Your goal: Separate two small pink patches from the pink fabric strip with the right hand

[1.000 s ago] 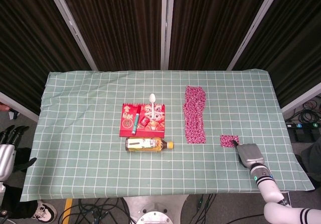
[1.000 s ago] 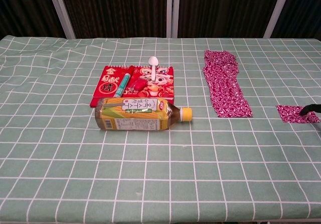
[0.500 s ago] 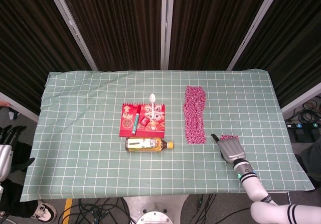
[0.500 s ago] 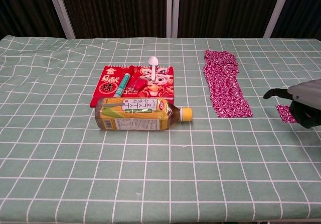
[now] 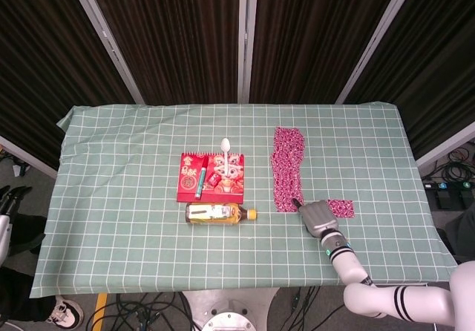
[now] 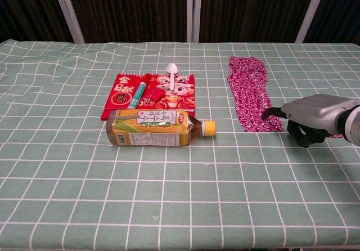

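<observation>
Now right hand (image 5: 318,216) low over the tabletop (image 5: 119,197) near its front right edge, grasping nothing, one dark fingertip at the near end of the pink fabric strip (image 5: 287,168). One small pink patch (image 5: 341,208) flat just right of the hand. Left hand (image 5: 6,205) off the left edge, fingers apart.

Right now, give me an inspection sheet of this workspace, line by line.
Surface: green checked tablecloth, wrinkled at the far left.
Job's things: pink fabric strip lying flat; one small pink patch apart, to its right.
Clutter: red booklet carrying a pen and white spoon; tea bottle on its side.
Hands: right hand at the strip's near end, holding nothing visible; left hand barely visible at the edge.
Cables: bundles on the floor.
Surroundings: dark curtains behind.
</observation>
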{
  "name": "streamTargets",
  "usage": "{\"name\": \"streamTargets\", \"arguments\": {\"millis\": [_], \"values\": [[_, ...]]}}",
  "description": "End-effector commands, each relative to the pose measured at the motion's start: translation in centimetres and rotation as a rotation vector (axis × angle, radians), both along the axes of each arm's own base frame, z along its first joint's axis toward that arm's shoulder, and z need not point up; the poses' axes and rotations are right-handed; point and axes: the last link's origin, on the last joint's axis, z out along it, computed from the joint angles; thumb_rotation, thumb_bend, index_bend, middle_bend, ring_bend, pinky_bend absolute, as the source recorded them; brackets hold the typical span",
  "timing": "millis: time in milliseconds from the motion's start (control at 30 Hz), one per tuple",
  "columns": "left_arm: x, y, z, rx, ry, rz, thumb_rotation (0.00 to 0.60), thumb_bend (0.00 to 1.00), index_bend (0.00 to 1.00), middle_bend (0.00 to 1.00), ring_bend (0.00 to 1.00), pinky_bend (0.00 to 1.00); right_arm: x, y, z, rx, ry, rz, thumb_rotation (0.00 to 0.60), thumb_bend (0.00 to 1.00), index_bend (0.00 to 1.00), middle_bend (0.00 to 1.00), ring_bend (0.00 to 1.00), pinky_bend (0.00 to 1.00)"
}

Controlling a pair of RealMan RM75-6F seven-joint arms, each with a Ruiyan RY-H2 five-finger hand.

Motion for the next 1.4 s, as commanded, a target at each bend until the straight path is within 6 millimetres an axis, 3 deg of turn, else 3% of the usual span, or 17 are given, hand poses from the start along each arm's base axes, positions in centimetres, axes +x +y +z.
{"name": "streamTargets", "arguments": {"millis": [33,733,1000,1400], "values": [[0.0,0.0,0.0,0.001,-0.001,0.001,0.6,0.1,0.15,0.14,0.07,0.17,0.1,0.2,-0.2,0.013,0.006,0.001,0.6,1.0,0.08,0.87,0.74,0.64],[0.7,0.0,-0.2,-0.008,-0.002,-0.02,0.6,0.1,0.15,0.14,0.07,0.17,-0.8,3.6,0.4,0.069,0.028,0.03,0.6,1.0,0.12,0.87,0.74,0.64],[0.9,0.0,0.0,-0.002,-0.002,-0.022,0.6,0.1,0.15,0.14,0.07,0.17,-0.1,6.0,0.3,0.124,0.023,0.078,0.6,1.0,0.13,0.87,0.74,0.64],[0.8,-0.2,0.4,0.011,-0.004,-0.022,0.6,0.1,0.15,0.14,0.07,0.17,1.6,7.9,-0.3,0.172,0.008,0.143,0.6,1.0,0.13,0.87,0.74,0.64]]}}
